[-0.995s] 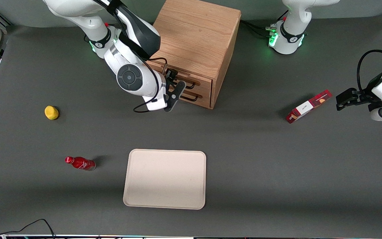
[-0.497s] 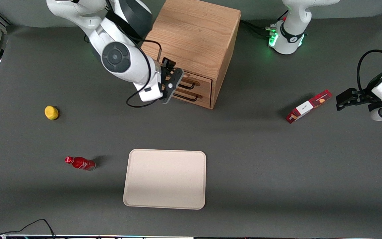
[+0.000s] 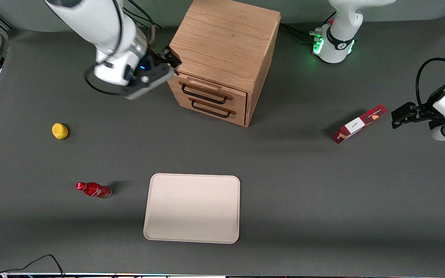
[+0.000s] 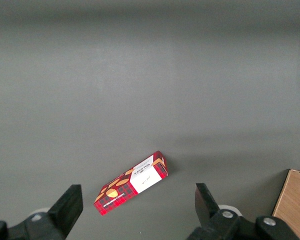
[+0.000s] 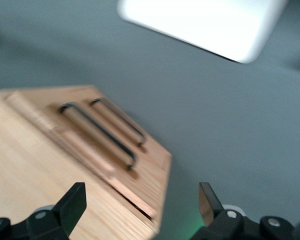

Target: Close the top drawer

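Seen from the front, the wooden cabinet (image 3: 226, 50) stands on the grey table (image 3: 323, 193), and its top drawer (image 3: 207, 90) is seen pushed in flush with the cabinet face, directly above the lower drawer (image 3: 211, 109); each carries a black wire handle, and a raised wooden strip runs above the upper one. The gripper (image 3: 172, 61) is held beside the cabinet's upper corner at the working arm's end, above the level of the drawers and apart from both handles, its fingers spread with nothing between them. A cream tray (image 3: 192, 208) lies nearer the camera than the cabinet; a red bottle (image 3: 93, 190) on its side and a small yellow object (image 3: 60, 131) lie toward the working arm's end, and a red box (image 3: 359, 123) lies toward the parked arm's end. From the left wrist camera, the red box (image 4: 131, 183) is seen flat on the table, with an edge of the cabinet (image 4: 295, 205) in view. From the right wrist camera, the open gripper (image 5: 140, 205) is seen above the cabinet top, with the top drawer (image 5: 85, 142), the lower drawer (image 5: 135, 145) and the tray (image 5: 200, 22) shown, somewhat blurred.
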Robot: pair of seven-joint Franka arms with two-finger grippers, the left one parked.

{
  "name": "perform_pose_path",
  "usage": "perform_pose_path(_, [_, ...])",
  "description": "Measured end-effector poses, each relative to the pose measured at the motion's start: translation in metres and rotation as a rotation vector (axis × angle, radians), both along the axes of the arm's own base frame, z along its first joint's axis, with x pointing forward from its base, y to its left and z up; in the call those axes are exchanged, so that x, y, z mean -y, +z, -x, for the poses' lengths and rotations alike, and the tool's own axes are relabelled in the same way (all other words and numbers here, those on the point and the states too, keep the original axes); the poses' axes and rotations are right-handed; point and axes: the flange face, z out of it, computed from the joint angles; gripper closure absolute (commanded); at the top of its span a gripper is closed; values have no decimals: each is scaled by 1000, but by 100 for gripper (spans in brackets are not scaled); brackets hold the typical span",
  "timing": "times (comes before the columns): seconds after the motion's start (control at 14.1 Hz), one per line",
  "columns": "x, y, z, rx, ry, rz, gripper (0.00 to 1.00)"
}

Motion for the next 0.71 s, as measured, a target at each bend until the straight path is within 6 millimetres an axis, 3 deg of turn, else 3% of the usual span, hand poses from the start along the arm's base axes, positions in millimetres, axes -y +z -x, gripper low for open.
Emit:
perform_pose_path(0.21, [77,12,-24,63,-297,146,0])
perform_pose_path(0.43, [161,3,-49,43,-466,184,0])
perform_pose_path(0.57, [205,-12,-51,18,-548,185,0])
perform_pose_path(0.71, [233,-26,-42,28,-600,158,0])
